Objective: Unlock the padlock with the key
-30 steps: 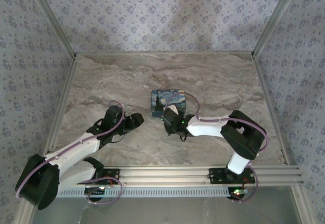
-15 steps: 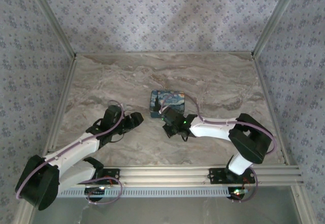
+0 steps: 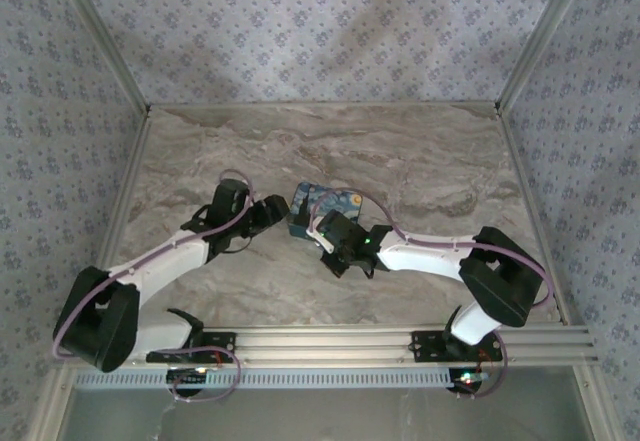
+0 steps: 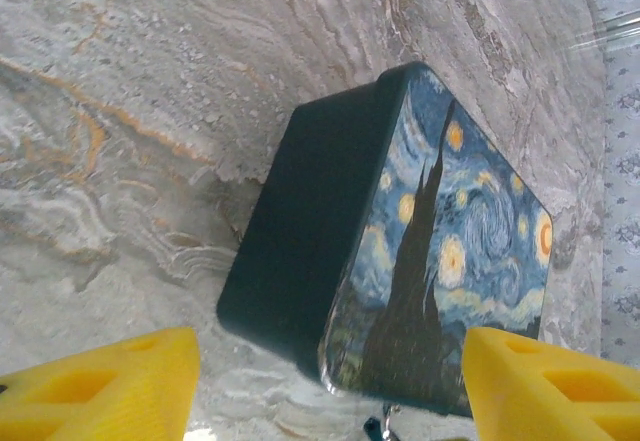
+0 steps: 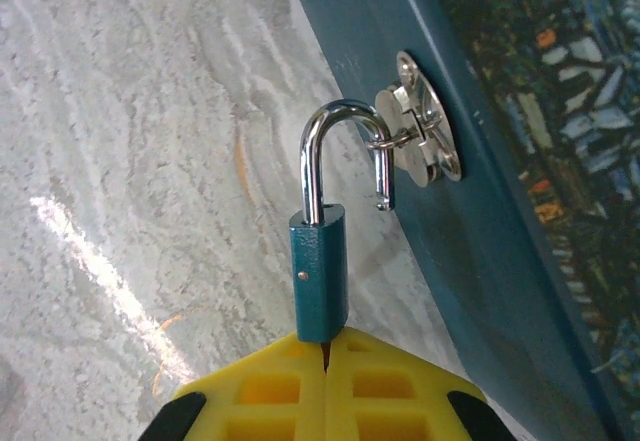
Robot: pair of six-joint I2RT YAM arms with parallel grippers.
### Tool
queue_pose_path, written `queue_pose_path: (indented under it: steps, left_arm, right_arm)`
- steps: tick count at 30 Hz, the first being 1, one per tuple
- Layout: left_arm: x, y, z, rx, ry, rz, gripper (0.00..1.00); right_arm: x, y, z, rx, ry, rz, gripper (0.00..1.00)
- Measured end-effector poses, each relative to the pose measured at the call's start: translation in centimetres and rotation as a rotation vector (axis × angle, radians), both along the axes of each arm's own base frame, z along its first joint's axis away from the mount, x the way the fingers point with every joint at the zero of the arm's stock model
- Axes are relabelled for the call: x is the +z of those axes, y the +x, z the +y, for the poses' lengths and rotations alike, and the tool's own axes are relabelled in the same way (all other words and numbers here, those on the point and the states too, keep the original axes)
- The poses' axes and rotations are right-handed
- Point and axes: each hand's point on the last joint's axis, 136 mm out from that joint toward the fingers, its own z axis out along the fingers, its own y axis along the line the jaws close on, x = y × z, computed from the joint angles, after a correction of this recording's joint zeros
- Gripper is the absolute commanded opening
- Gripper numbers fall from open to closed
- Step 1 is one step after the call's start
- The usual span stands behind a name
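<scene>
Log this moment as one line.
right gripper: shut on key in padlock | shackle: open, hooked through hasp on tin | left gripper: open, aimed at tin

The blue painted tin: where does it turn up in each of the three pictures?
Top external: the tin sits near the middle of the marble table.
Left wrist: it fills the centre, painted lid facing right.
Right wrist: its blue side runs down the right, the padlock hooked in its hasp.
Shared landmark: the marble table.
</scene>
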Motion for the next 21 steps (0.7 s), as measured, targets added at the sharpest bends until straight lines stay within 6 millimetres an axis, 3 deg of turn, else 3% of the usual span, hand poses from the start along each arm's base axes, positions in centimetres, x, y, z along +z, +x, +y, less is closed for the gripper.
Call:
queue_pose_path:
  steps: [9,21]
  left_arm:
    - [-1.4,2.0,-2.1,-0.043,-0.023,0.037,0.69]
    - [-2.1,3.0,-3.7,-0.070,-0.080,0.055,0.67]
  right_arm:
    - [-0.2,-0.5,0.5,0.066,-0.031,-0.004,0.00]
    - [-0.6,-0.1,1.2,0.127,-0.070,-0.035,0.00]
